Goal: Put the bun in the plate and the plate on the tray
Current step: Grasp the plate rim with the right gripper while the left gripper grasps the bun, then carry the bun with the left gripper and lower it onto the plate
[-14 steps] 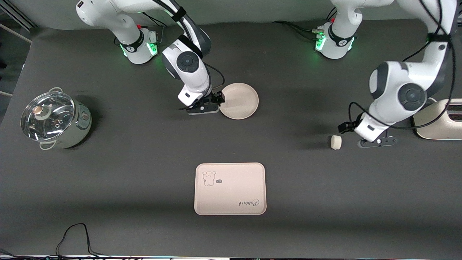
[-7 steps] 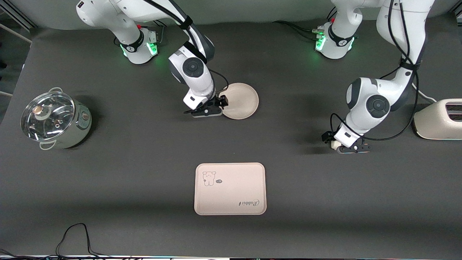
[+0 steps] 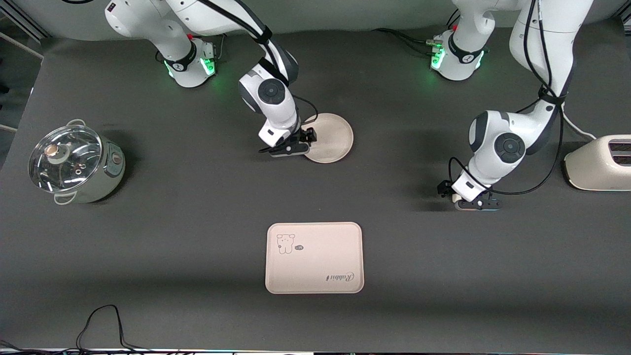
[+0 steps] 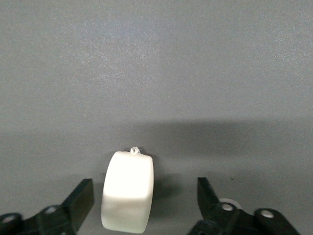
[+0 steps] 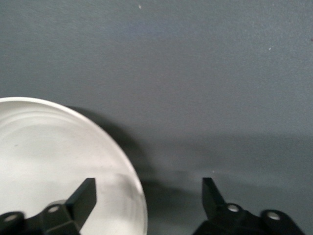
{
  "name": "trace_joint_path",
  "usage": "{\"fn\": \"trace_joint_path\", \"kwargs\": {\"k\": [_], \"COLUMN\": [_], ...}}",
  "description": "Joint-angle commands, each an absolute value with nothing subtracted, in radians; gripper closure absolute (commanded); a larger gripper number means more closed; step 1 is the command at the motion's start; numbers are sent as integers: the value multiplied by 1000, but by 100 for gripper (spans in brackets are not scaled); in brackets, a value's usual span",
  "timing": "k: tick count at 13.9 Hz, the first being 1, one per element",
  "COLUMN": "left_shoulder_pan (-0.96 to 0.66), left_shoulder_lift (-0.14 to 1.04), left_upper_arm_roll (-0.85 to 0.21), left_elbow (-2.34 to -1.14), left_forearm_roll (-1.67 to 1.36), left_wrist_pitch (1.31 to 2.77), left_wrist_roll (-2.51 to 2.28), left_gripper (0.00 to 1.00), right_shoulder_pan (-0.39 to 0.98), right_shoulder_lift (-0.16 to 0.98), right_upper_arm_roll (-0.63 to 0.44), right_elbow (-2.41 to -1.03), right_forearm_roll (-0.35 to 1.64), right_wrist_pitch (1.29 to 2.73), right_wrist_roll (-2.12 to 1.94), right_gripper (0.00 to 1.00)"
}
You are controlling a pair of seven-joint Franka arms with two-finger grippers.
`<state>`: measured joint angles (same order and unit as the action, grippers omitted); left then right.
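The white bun (image 4: 128,196) stands on its edge on the dark table between the open fingers of my left gripper (image 4: 144,199), and neither finger touches it. In the front view the left gripper (image 3: 471,203) is low on the table and hides nearly all of the bun. The round cream plate (image 3: 331,139) lies near the table's middle. My right gripper (image 3: 292,149) is low at the plate's edge nearest the right arm's end. It is open, with one finger (image 5: 83,198) over the plate's rim (image 5: 139,196) and the other over bare table. The rectangular tray (image 3: 314,257) lies nearer the front camera than the plate.
A glass-lidded pot (image 3: 74,162) stands at the right arm's end of the table. A cream toaster (image 3: 599,162) stands at the left arm's end. A black cable (image 3: 101,320) lies at the table's front edge.
My left gripper has moved from beside the bun to over it and come down around it. My right gripper has shifted a little along the plate's edge.
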<state>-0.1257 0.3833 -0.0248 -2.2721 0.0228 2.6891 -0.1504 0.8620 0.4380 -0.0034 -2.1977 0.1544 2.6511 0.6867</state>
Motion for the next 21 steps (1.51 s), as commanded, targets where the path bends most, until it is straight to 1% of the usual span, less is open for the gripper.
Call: {"fn": "trace_joint_path", "kwargs": {"k": [1, 2, 3, 4, 5, 7, 9, 12, 14, 16, 17, 19, 21], "left_shoulder_pan": [-129, -126, -123, -123, -123, -123, -123, -132, -143, -178, -193, -195, -196], "left_shoulder_lift": [382, 382, 382, 382, 382, 376, 358, 312, 275, 239, 226, 200, 183], "left_upper_arm_roll": [-17, -17, -15, -14, -14, -12, -11, -15, -21, -37, -61, -145, -236], "left_elbow": [-2283, -2283, -2283, -2283, -2283, -2280, -2272, -2246, -2194, -2126, -2085, -2030, -2000], "left_forearm_roll": [29, 29, 29, 29, 29, 28, 28, 15, 15, 14, 11, 11, -1], "left_wrist_pitch": [2706, 2706, 2706, 2704, 2703, 2689, 2671, 2578, 2457, 2303, 2228, 2128, 2088], "left_wrist_roll": [-130, -117, -106, -104, -106, -106, -115, -135, -182, -251, -314, -444, -575], "left_gripper": [32, 44, 53, 61, 67, 69, 69, 69, 68, 68, 68, 68, 68], "right_shoulder_pan": [873, 873, 873, 873, 873, 873, 873, 871, 871, 870, 864, 856, 853], "right_shoulder_lift": [446, 448, 448, 448, 449, 446, 446, 440, 422, 393, 376, 342, 325], "right_upper_arm_roll": [-8, -8, -6, -6, -3, -3, -3, -2, -2, -3, -6, -14, -17], "right_elbow": [-2201, -2200, -2201, -2201, -2201, -2201, -2201, -2195, -2191, -2180, -2165, -2129, -2112], "right_forearm_roll": [169, 169, 170, 170, 170, 170, 172, 182, 210, 212, 212, 212, 216], "right_wrist_pitch": [2677, 2677, 2677, 2677, 2678, 2674, 2672, 2662, 2626, 2576, 2538, 2458, 2448], "right_wrist_roll": [696, 698, 699, 699, 699, 701, 703, 704, 701, 698, 693, 687, 687], "right_gripper": [24, 26, 31, 40, 52, 79, 100, 100, 100, 100, 100, 100, 100]}}
